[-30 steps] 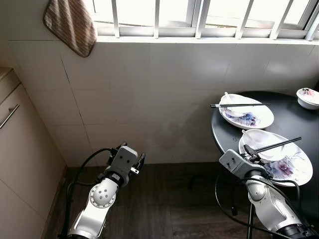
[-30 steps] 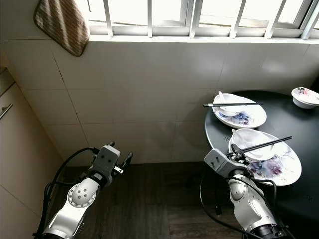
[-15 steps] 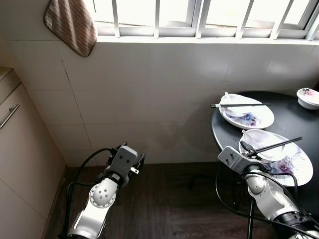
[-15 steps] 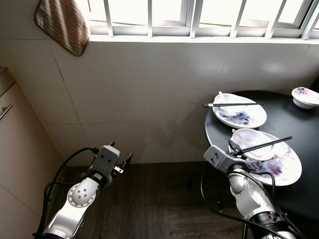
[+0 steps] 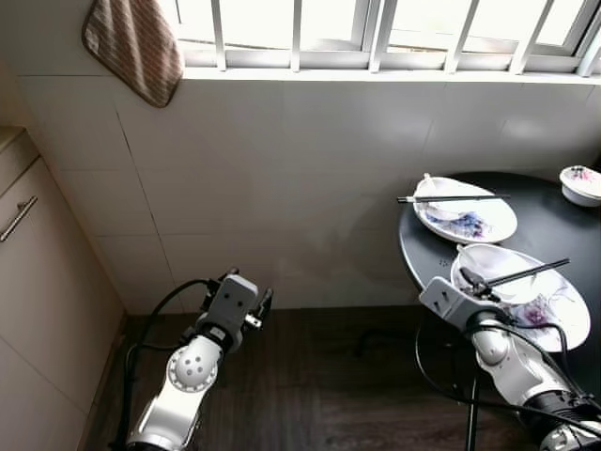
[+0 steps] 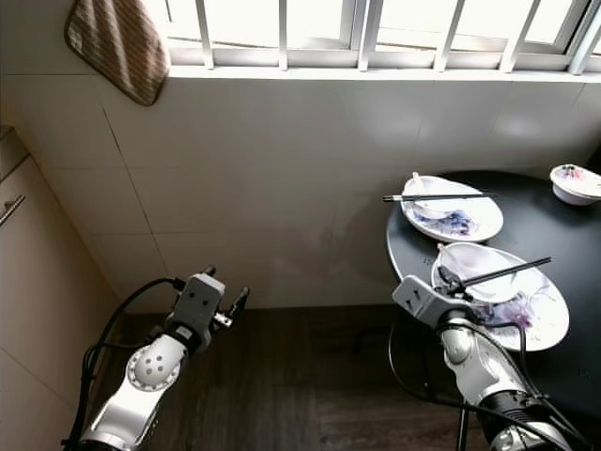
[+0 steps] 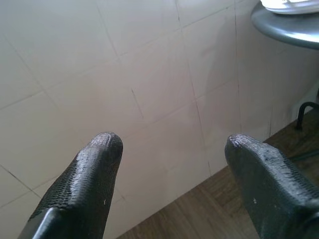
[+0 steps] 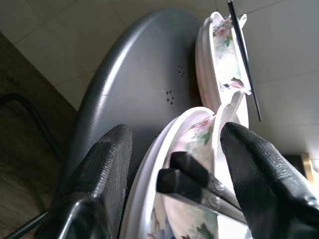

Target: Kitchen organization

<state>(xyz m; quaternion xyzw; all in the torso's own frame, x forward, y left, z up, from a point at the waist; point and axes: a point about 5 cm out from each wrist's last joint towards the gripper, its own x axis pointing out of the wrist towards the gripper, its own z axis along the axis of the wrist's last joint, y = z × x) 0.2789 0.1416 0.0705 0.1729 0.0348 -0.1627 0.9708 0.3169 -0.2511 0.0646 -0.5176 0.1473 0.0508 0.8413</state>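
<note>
Right gripper [image 8: 172,164] spread wide, straddling near floral plate [image 5: 554,319] rim and chopsticks [image 5: 516,275]; left gripper [image 7: 172,164] released, facing tiled wall [image 5: 282,169]

My left gripper [image 7: 169,144] hangs low with fingers spread apart. My right gripper [image 8: 174,149] is raised forward, fingers parted wide too.

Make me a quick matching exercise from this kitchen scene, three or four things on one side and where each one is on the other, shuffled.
Things:
1. striped cloth
2. small bowl
3. right gripper
4. left gripper

Places:
A. open, over the floor by the tiled wall
B. at the near plate's rim
C. hanging at the window sill
D. far edge of the black table

Pairs: 1-C, 2-D, 3-B, 4-A
</note>
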